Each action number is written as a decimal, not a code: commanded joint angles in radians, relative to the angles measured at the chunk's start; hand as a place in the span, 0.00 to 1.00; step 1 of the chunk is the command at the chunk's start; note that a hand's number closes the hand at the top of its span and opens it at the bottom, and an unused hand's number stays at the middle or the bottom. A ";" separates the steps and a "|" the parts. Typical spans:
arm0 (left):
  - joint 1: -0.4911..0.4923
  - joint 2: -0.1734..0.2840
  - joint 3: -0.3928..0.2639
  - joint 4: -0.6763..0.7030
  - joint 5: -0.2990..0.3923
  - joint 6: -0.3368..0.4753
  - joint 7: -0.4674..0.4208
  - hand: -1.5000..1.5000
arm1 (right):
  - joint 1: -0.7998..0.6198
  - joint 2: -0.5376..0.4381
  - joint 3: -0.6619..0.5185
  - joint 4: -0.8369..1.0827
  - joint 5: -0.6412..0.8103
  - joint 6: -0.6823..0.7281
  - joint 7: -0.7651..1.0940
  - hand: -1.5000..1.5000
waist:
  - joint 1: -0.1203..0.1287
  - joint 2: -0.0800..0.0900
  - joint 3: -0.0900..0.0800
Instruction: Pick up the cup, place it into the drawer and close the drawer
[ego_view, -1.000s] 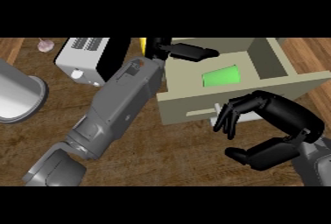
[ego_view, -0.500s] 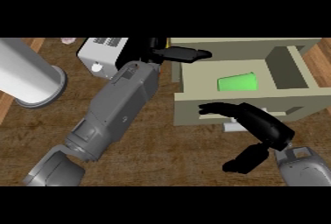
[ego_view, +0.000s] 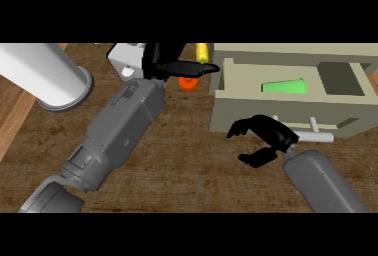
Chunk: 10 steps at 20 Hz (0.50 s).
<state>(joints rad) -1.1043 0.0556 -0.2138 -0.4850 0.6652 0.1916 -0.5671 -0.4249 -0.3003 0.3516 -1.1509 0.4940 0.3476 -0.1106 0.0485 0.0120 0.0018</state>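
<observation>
The green cup (ego_view: 286, 86) lies inside the open beige drawer (ego_view: 244, 107) at the upper right, with no hand on it. My right hand (ego_view: 267, 136) hangs just in front of the drawer's front panel, left of its white handle (ego_view: 319, 135). Its fingers are curled with nothing in them, and I cannot tell whether they touch the panel. My left forearm runs up the left half of the view. My left hand (ego_view: 168, 61) is near the top edge, open, with straight fingers pointing right towards the drawer's back left corner.
A small orange object (ego_view: 190, 84) sits just below the left hand's fingers, and a yellow object (ego_view: 201, 50) sits above them. A white appliance (ego_view: 124, 61) stands behind the left hand. A large white cylinder (ego_view: 40, 72) stands at the upper left. Brown countertop (ego_view: 184, 165) fills the foreground.
My right hand has moved up and to the left, close to the drawer's front beside the handle. The left hand stays stretched out near the drawer's back corner. The cup has stayed in the drawer.
</observation>
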 joint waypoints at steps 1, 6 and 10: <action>0.091 0.023 -0.012 -0.040 -0.005 -0.058 -0.003 0.00 | -0.127 0.012 -0.047 0.284 0.043 -0.062 -0.121 1.00 | 0.028 0.003 0.001; 0.127 0.078 -0.005 -0.119 0.013 -0.090 0.044 0.00 | -0.256 0.035 -0.153 0.456 0.011 -0.159 -0.222 1.00 | 0.073 0.006 0.003; 0.172 0.092 -0.011 -0.151 0.014 -0.110 0.044 0.00 | -0.372 -0.032 -0.250 0.555 -0.037 -0.150 -0.277 1.00 | 0.091 0.015 0.004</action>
<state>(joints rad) -0.9745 0.1268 -0.2224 -0.6056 0.6741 0.1091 -0.5322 -0.6874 -0.2920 0.1874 -0.6870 0.4928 0.2170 -0.3306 0.1207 0.0284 0.0103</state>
